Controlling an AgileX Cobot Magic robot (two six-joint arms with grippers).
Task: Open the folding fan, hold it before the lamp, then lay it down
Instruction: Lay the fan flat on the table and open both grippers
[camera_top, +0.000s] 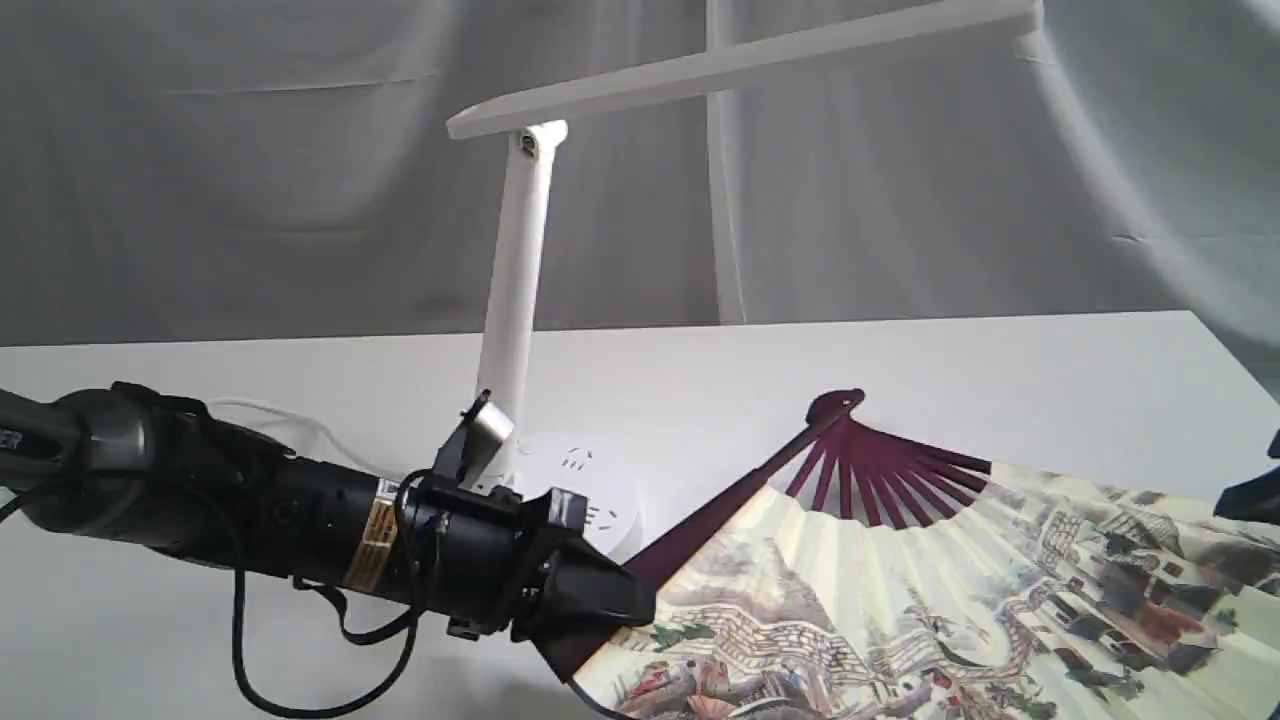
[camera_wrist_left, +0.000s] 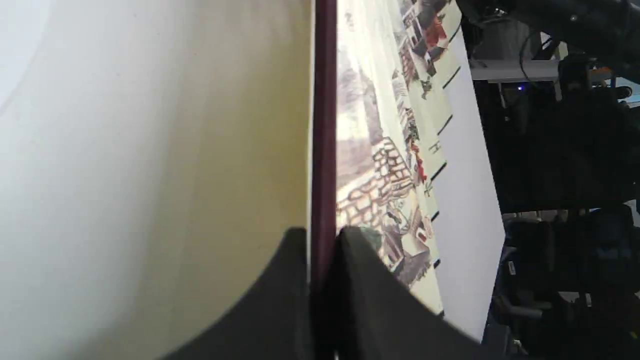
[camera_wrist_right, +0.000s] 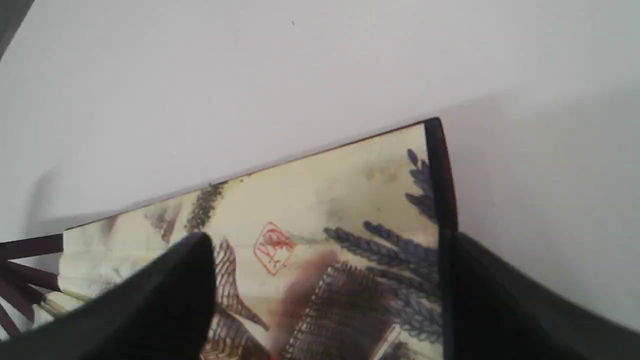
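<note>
Exterior view, nearest first. The left end effector (camera_top: 630, 600) comes in low from 9 o'clock and is pressed together on the maroon guard rib (camera_top: 700, 535) at the left end of the folding fan (camera_top: 900, 580). The fan is fully spread. Its painted leaf runs off the frame at 6 o'clock and out toward 3 o'clock, so its near edge is out of sight. The right end effector (camera_top: 1245, 495) shows only as a dark tip at the 3 o'clock margin, just over the leaf's far right end.

Behind the left wrist, at about 10 o'clock from the grip, stands the lamp (camera_top: 515, 300). Its round base is just beside the guard rib (contact not resolvable), and a white cord (camera_top: 280, 415) trails off toward 9 o'clock. The fan's pivot (camera_top: 835, 405) points to 12 o'clock. Beyond it the white surface (camera_top: 900, 355) lies bare to its far edge, which leaves open room at 12 to 2 o'clock. A grey drape (camera_top: 250, 200) closes the back.

The left wrist view adds what the exterior hides: both fingers (camera_wrist_left: 360, 270) clamp the rib edge-on, with the leaf on one side only. It also shows the surface's edge and dark rig frames past it.

The right wrist view shows the fingers (camera_wrist_right: 195, 270) spread wide, nothing pinched. The leaf's end panel with a red seal lies between them, and the other dark guard is just beside one finger.
</note>
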